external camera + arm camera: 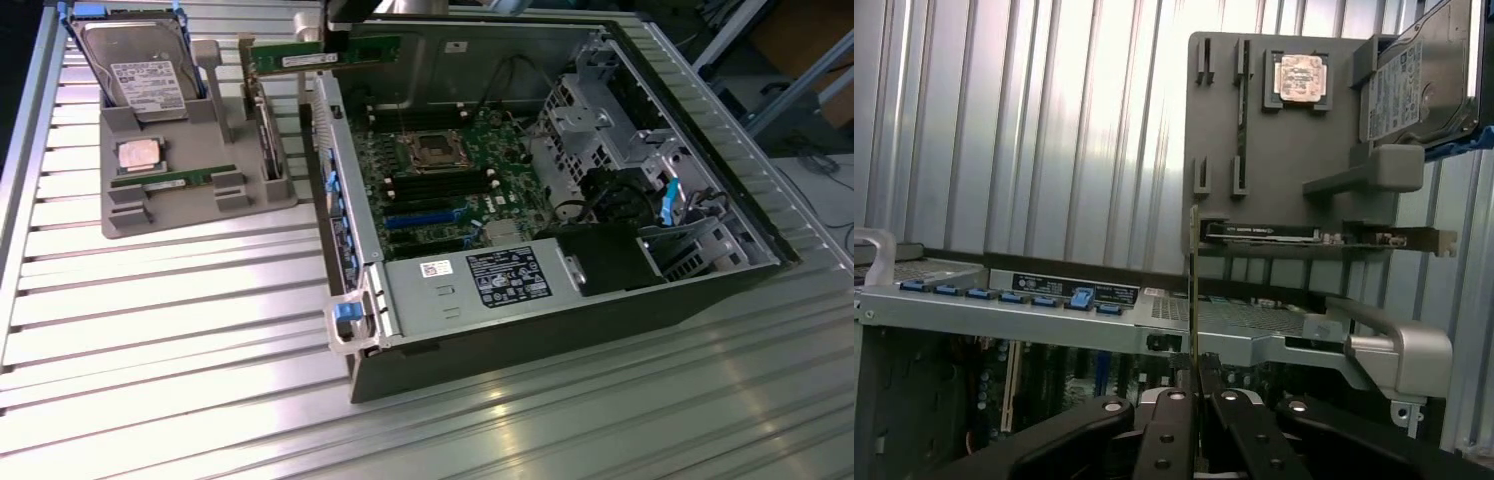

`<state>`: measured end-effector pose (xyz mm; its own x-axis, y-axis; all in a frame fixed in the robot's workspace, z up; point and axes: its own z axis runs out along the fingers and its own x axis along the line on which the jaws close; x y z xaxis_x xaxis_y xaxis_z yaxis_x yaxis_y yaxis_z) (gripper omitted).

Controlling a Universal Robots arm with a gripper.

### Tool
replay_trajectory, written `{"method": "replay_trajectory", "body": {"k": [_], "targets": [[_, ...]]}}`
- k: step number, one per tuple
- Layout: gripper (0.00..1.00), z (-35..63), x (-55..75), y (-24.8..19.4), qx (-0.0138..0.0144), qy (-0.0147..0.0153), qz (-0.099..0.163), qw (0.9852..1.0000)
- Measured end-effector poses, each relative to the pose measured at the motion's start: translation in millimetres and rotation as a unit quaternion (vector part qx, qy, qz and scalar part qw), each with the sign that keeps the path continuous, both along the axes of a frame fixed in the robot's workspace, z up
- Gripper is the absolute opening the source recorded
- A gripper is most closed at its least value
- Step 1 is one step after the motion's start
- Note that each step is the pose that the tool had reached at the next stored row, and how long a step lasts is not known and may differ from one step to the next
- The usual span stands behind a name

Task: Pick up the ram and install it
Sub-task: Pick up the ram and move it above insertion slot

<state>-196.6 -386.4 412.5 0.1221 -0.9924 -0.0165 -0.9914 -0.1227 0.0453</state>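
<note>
**Ram pinched above the case's far left wall**

The black pincer (1194,378) is pressed together on the ram (327,55), a long, thin green circuit-board stick with dark chips, which hangs beneath the jaws. In the exterior view it hangs over the far left wall of the open dark metal computer case (534,340), with its long axis running left to right. The black memory slots (434,185) on the green motherboard lie nearer and to the right, roughly parallel to the stick. 1 matching green stick (167,182) lies in the grey plastic parts tray (200,215), well apart to the left.
</note>
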Motion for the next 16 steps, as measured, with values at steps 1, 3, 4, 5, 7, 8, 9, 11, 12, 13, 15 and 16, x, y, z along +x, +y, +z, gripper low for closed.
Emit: {"method": "replay_trajectory", "body": {"k": [1, 3, 4, 5, 7, 8, 9, 11, 12, 13, 15, 16], "targets": [[0.12, 0.0, 1.2, 0.0, 0.0, 0.0, 0.0, 1.0], [0.12, 0.0, 5.2, 0.0, -0.0001, 0.0, 0.0, 1.0], [0.12, 0.0, 7.1, 0.0, -0.0001, 0.0, 0.0, 1.0], [0.12, 0.0, 9.9, 0.0, -0.0001, 0.0, 0.0, 1.0], [0.12, 0.0, 12.3, 0.0, -0.0002, 0.0, 0.0, 1.0], [0.12, 0.0, 14.0, 0.0, -0.0002, 0.0, 0.0, 1.0], [0.12, 0.0, 16.4, 0.0, -0.0002, 0.0, 0.0, 1.0], [0.12, 0.0, 19.9, 0.0, -0.0002, 0.0, 0.0, 1.0], [0.12, 0.0, 21.6, 0.0, -0.0002, 0.0, 0.0, 1.0], [0.12, 0.0, 23.3, 0.0, -0.0002, 0.0, 0.0, 1.0], [0.12, 0.0, 26.8, 0.0, -0.0002, 0.0, 0.0, 1.0], [0.12, 0.0, 28.2, 0.0, -0.0002, 0.0, 0.0, 1.0]]}}
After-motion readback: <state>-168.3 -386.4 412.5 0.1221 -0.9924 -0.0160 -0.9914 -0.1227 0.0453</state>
